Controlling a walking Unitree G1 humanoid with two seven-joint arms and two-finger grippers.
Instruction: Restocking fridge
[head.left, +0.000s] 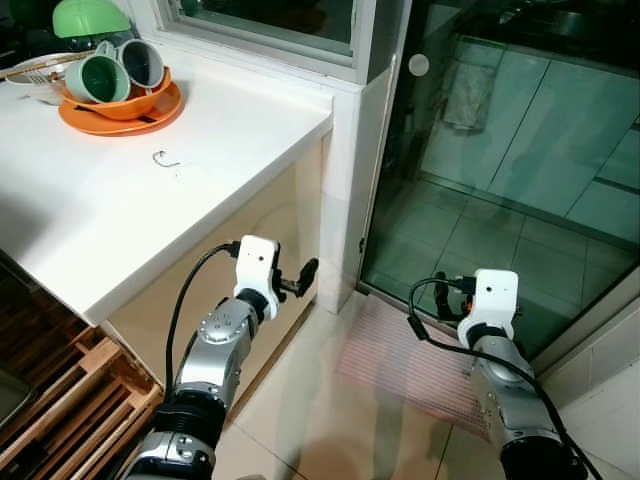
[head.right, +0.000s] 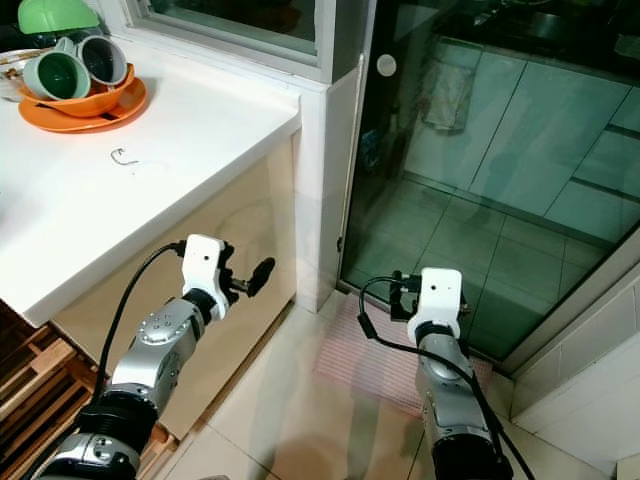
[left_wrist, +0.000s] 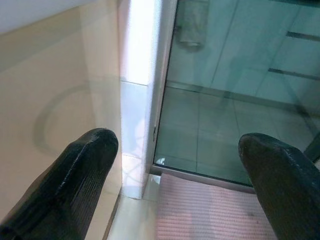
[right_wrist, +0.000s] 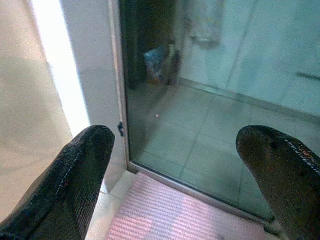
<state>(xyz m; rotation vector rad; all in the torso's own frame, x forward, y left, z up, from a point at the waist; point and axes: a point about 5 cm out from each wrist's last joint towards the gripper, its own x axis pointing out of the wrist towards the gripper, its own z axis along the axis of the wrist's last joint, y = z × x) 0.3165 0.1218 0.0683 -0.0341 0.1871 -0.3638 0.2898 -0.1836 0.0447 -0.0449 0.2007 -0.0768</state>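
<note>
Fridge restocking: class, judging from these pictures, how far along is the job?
Nothing looks done yet. Both the left gripper and the right gripper are open and hold nothing. The robot faces a glass door and a pink mat, beside a white counter with cups. Finding the fridge and the groceries is all left.

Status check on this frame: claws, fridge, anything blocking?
Left claw open, empty, beside counter. Right claw open, empty, over pink mat. No fridge seen; glass door ahead.

Green cups (head.left: 115, 72) (in an orange bowl (head.left: 130, 102)) on white counter (head.left: 120, 200).
</note>
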